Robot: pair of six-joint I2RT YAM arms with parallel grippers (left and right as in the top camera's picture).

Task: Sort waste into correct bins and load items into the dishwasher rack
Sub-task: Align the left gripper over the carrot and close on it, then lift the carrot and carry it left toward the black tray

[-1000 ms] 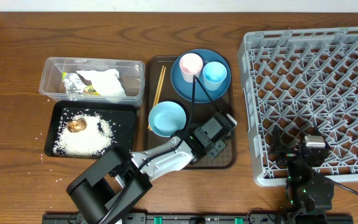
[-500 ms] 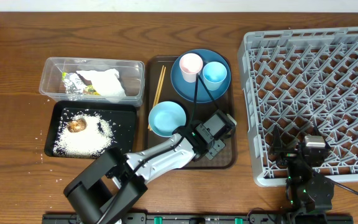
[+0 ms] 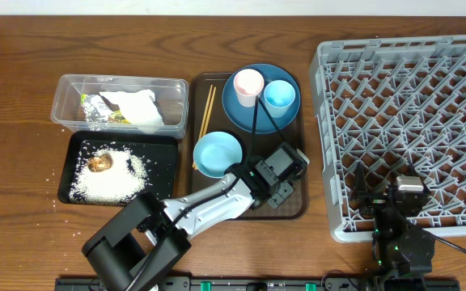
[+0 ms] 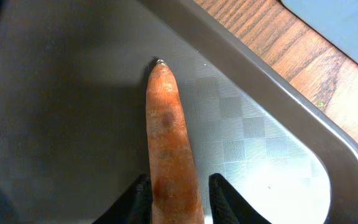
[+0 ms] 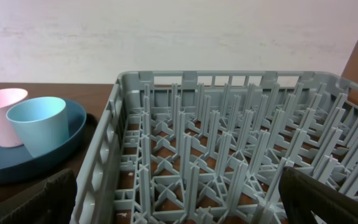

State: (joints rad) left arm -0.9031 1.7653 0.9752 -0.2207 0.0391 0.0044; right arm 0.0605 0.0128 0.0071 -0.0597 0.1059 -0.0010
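An orange carrot (image 4: 166, 137) lies on the brown serving tray (image 4: 260, 155), its tip pointing away. My left gripper (image 4: 180, 190) straddles its thick end, open: one finger (image 4: 140, 196) rests against it, and a sliver of tray shows before the other. From above, this gripper (image 3: 281, 192) sits at the tray's near right corner and hides the carrot. My right gripper (image 5: 179, 208) hangs open over the grey dishwasher rack (image 3: 411, 81). On the dark-blue plate (image 3: 261, 117) stand a pink cup (image 3: 248, 84) and a light blue cup (image 3: 280, 95).
A light blue bowl (image 3: 217, 153) and chopsticks (image 3: 208, 113) also lie on the brown tray. The clear tub (image 3: 65, 97) holds tissue (image 3: 140, 109) and foil (image 3: 95, 109). The black tray (image 3: 166, 158) holds rice (image 3: 120, 178) and a brown lump (image 3: 99, 162). Rice grains dot the table.
The left gripper has shifted slightly at the near right corner of the brown tray. The right arm and all other things have stayed put.
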